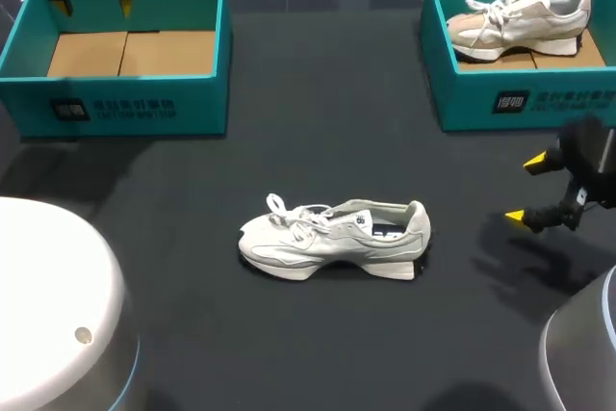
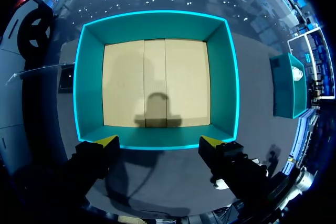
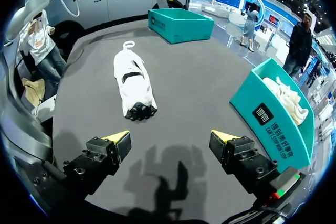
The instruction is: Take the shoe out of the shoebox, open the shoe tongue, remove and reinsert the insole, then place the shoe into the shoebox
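The left tool (image 1: 91, 2) hangs released over the empty box (image 1: 125, 108). The shoe (image 1: 332, 238) stands on its sole well ahead of the right tool (image 1: 525, 190), also released. A one-sided push at the heel could slide or topple it.

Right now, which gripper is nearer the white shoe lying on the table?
Right. The right gripper hangs open just beyond the heel of the white shoe; the left gripper is over the empty shoebox at the far left corner, well away.
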Robot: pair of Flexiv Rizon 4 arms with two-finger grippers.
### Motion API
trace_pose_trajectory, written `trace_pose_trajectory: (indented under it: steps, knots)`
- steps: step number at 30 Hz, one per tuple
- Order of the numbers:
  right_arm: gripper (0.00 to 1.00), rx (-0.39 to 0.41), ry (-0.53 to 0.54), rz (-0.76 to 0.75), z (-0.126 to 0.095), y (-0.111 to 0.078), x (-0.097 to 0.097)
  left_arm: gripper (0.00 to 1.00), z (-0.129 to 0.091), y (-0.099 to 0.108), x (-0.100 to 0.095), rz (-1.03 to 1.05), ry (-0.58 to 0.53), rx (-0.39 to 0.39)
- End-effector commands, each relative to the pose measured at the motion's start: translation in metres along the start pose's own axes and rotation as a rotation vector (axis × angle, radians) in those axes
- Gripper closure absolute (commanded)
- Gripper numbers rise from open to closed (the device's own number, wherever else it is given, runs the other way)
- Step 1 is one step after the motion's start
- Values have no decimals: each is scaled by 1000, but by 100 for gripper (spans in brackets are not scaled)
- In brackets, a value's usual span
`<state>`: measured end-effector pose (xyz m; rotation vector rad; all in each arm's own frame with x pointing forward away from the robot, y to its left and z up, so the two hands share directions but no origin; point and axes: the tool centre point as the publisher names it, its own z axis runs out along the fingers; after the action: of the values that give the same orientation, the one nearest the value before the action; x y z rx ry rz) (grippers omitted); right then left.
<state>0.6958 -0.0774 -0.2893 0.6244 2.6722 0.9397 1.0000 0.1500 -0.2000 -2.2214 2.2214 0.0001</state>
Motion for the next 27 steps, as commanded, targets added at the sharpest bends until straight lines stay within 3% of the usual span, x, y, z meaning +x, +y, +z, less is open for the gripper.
trace_pose_trajectory:
  steps: [1,4,9,15,27]
  knots:
    - [0,-233,11,-45,1,-16,5,0,0,0,0,0,0,0]
    - [0,-273,29,-79,6,-24,4,0,0,0,0,0,0,0]
    - [0,-271,68,-78,19,-37,1,0,0,0,0,0,0,0]
    - [0,-353,104,-109,33,-52,4,0,0,0,0,0,0,0]
    - [0,-398,162,-193,45,-44,19,0,0,0,0,0,0,0]
